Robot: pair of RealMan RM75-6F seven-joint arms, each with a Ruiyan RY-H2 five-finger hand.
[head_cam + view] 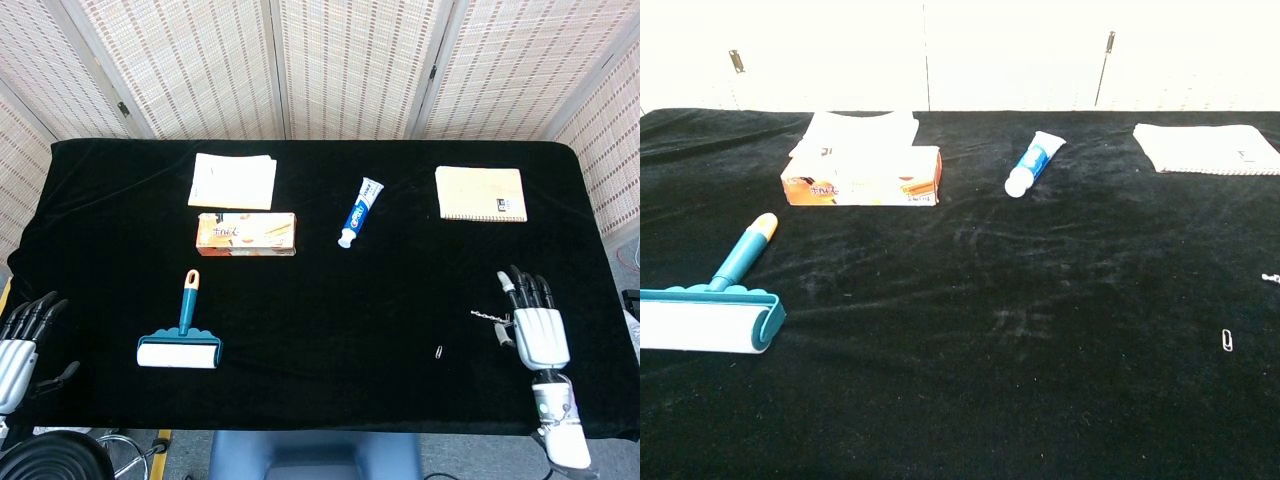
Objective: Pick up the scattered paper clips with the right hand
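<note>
1. The right hand (pixel 540 330) sits near the right edge of the surface (pixel 320 300), which has a black cloth on it. A tiny paper clip (pixel 440 351) lies on the cloth just to the left of this hand. I think the job is to pick up the paper clip, and the hand is only getting ready for it.
2. The paper clip also shows in the chest view, low on the right side (pixel 1227 340). Nothing touches it.
3. The right hand is spread, with its fingers pointing away from the robot. A thin bit sticks out from its thumb side toward the left. I cannot tell what that bit is. The hand seems to hold it.
4. Next, I think the hand must slide left and go down over the paper clip. Then the thumb and a finger must pinch it. The clip is small and flat, so the pinch has to be very neat.
5. The left hand (pixel 18 340) waits at the left edge of the surface, fingers spread, holding nothing.
</note>
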